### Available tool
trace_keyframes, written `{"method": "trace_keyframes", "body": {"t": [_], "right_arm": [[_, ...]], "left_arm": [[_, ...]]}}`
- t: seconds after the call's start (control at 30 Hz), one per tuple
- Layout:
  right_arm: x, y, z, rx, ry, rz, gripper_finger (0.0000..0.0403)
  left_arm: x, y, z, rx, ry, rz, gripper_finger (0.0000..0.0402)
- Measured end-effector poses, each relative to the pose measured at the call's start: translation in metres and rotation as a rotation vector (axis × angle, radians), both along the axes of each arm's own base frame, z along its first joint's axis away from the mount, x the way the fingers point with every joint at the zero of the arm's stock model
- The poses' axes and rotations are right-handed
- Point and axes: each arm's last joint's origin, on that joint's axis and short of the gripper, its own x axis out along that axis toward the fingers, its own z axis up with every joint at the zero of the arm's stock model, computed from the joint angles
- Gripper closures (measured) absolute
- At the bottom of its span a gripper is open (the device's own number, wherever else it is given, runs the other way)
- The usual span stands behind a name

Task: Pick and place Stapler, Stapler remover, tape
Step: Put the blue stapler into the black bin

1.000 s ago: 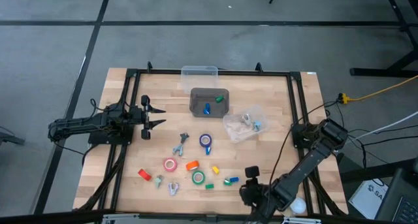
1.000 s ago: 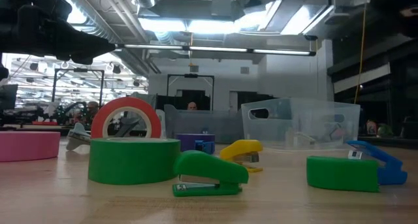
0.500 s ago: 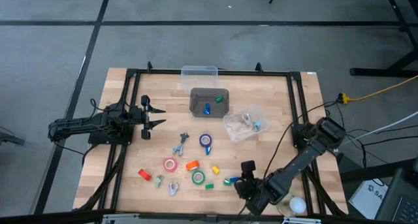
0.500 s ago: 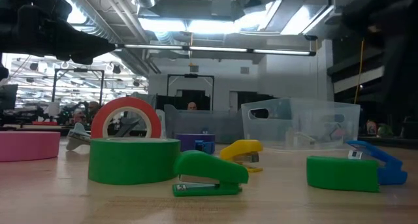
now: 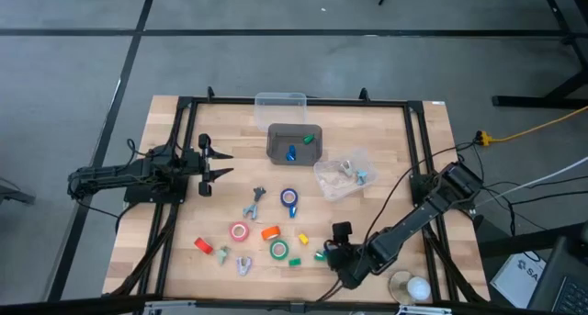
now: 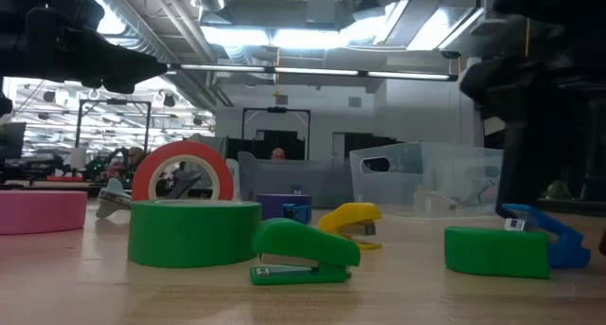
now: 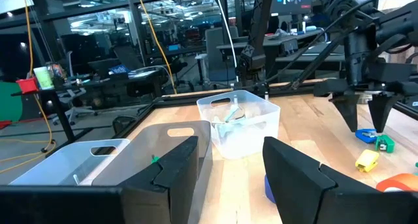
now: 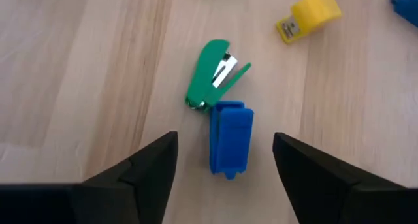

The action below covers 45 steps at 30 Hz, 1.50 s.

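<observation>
My right gripper (image 8: pixel 225 149) hovers open just above a blue stapler (image 8: pixel 231 140), one finger on either side of it, touching nothing. A green stapler (image 8: pixel 211 75) lies against the blue one's far end, and a yellow stapler (image 8: pixel 307 16) lies beyond. In the high view this gripper (image 5: pixel 333 252) is near the table's front edge, right of centre. Tape rolls lie flat on the wood: red-pink (image 5: pixel 240 231), green (image 5: pixel 278 250) and blue (image 5: pixel 289 197). A staple remover (image 5: pixel 255 203) lies mid-table. My left gripper (image 5: pixel 213 164) waits open at the left side.
A grey bin (image 5: pixel 278 151) holding blue and green pieces stands at the back, with a clear bin (image 5: pixel 280 101) behind it. A clear bin stands to the right of centre. An orange tape roll, a red (image 5: pixel 203 246) stapler and another remover (image 5: pixel 243 264) are scattered at the front.
My right gripper has swung from the table's near edge toward the left and a little toward the far edge, ending over the blue and green staplers. In the low view the arm has come into sight at the right. Nothing on the table has moved.
</observation>
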Motion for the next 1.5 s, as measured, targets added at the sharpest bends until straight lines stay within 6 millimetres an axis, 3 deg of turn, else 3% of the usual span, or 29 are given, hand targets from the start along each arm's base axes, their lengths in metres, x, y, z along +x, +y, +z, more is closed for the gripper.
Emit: {"method": "trace_keyframes", "body": {"t": [0.4, 0.83, 1.13, 1.5], "right_arm": [[0.017, -0.019, 0.000, 0.084, 0.042, -0.059, 0.0164], [0.020, -0.020, 0.001, 0.116, 0.030, -0.086, 0.0341], [0.021, -0.022, 0.001, 0.140, 0.030, -0.145, 0.0340], [0.036, -0.045, 0.000, 0.217, 0.017, -0.362, 0.0340]], "left_arm": [[0.000, 0.000, 0.000, 0.000, 0.000, 0.000, 0.0233], [0.000, 0.000, 0.000, 0.000, 0.000, 0.000, 0.0233], [0.000, 0.000, 0.000, 0.000, 0.000, 0.000, 0.0233], [0.000, 0.000, 0.000, 0.000, 0.000, 0.000, 0.0233]]}}
